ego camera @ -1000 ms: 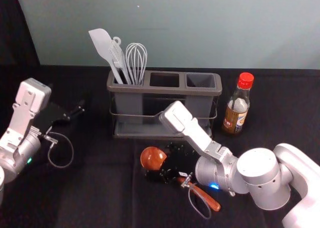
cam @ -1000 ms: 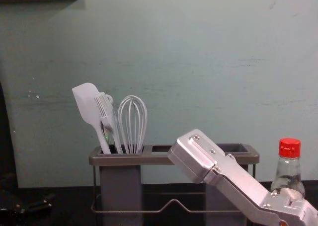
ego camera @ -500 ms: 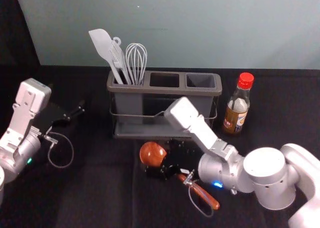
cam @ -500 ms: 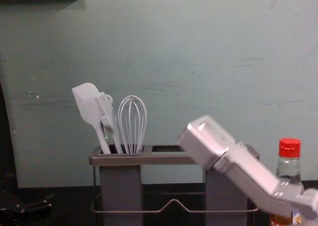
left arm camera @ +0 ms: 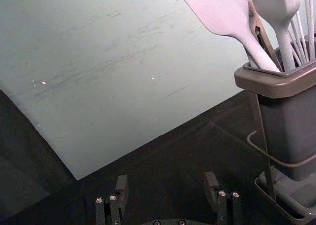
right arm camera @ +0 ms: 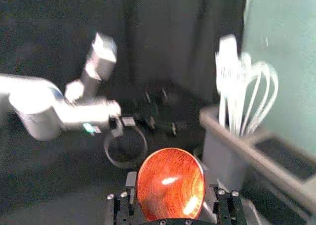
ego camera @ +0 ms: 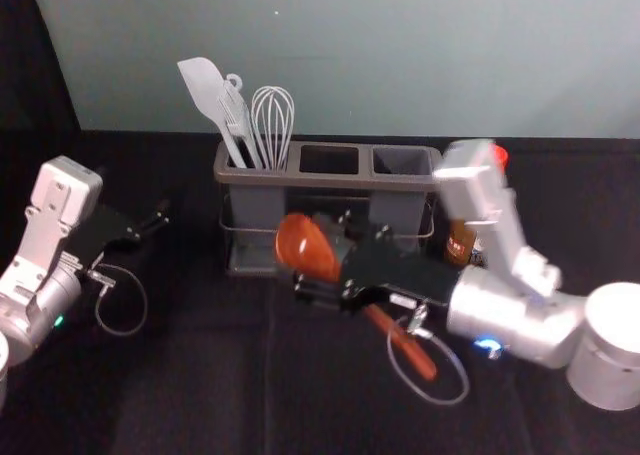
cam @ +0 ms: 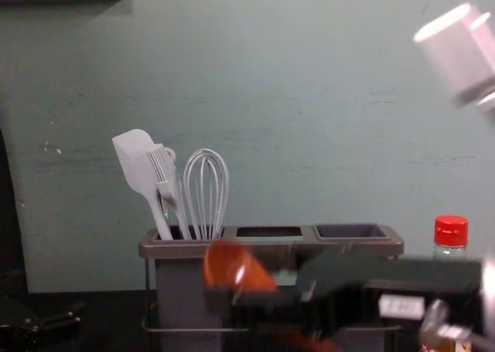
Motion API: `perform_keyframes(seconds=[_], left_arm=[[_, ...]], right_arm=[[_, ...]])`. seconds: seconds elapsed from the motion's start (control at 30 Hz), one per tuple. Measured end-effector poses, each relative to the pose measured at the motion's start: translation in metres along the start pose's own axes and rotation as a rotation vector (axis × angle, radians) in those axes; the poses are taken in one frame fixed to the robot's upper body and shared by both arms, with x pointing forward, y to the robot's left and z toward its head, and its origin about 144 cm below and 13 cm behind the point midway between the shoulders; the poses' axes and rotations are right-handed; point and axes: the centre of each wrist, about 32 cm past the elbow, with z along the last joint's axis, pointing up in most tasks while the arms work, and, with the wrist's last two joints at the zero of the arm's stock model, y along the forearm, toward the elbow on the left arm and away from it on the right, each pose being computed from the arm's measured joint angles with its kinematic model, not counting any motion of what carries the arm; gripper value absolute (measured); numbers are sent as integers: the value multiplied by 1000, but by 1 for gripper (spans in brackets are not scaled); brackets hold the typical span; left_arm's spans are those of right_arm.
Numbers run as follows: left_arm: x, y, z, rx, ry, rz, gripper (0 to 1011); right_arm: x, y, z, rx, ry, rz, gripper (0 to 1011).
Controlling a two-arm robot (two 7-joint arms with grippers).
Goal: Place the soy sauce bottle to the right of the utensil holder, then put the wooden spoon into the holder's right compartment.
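Utensil holder (ego camera: 405, 184) stood on tabletop (ego camera: 200, 375); spatula (ego camera: 205, 87), brush (ego camera: 237, 113), whisk (ego camera: 272, 125) in left compartment (ego camera: 257, 210). Right gripper (ego camera: 312, 255) up before holder, higher than earlier, fingers clamped on wooden spoon (ego camera: 306, 247). Left gripper (ego camera: 155, 217) parked at left, fingers apart. Soy sauce bottle (ego camera: 460, 243) right of holder, partly behind right arm (ego camera: 520, 320); label (ego camera: 478, 252) unreadable.

The table is covered with a black cloth (ego camera: 200, 385), which has some soft creases on its near part. Directly on it, toward the far side, the utensil holder (ego camera: 335, 180) is standing upright, and the soy sauce bottle (ego camera: 461, 241) stands near its right end.
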Motion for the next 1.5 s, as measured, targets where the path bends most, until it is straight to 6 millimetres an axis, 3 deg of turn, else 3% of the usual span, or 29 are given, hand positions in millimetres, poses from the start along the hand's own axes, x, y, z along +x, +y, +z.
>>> perform_keyframes(seconds=[0.4, 0.7, 0.9, 1.5], left_arm=[[0, 0, 0, 0, 0, 0, 1005], [0, 0, 0, 0, 0, 0, 1005], [0, 0, 0, 0, 0, 0, 1005], [0, 0, 0, 0, 0, 0, 1005]], right_arm=[[26, -40, 19, 336, -68, 28, 836], [35, -43, 34, 436, -110, -95, 836], [44, -27, 40, 465, -119, -165, 836], [91, 49, 42, 448, -138, -298, 836]])
